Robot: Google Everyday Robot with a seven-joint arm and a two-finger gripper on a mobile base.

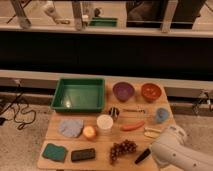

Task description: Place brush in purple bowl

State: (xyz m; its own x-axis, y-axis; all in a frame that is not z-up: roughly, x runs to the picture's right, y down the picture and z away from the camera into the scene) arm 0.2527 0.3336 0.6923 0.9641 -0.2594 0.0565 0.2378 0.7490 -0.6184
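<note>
Gripper: the gripper (pixel 156 151) is at the end of the white arm (pixel 181 154), low over the near right corner of the table (pixel 101 145); whether it is clenched or released cannot be told.
Brush: the brush (pixel 142 156) lies slantwise on the near right part of the table, just right of the grapes (pixel 122 148); its upper right end meets the white arm's tip, and whether they touch cannot be told.
Purple bowl: the purple bowl (pixel 123 91) stands at the far edge of the table, right of the green tray (pixel 79 94) and just left of the orange bowl (pixel 151 91), well apart from the brush.
Middle row: a white cup (pixel 104 123), a carrot (pixel 132 126) to its right, and a thin wire utensil (pixel 134 110) beyond the carrot.
Right side: a blue cup (pixel 161 115) stands near the right edge, with a pale yellowish piece (pixel 151 133) nearer, beside the arm.
Left side: a blue-grey cloth (pixel 71 127) and a small orange fruit (pixel 89 131); nearer, a teal sponge (pixel 54 151) and a black block (pixel 83 154).
</note>
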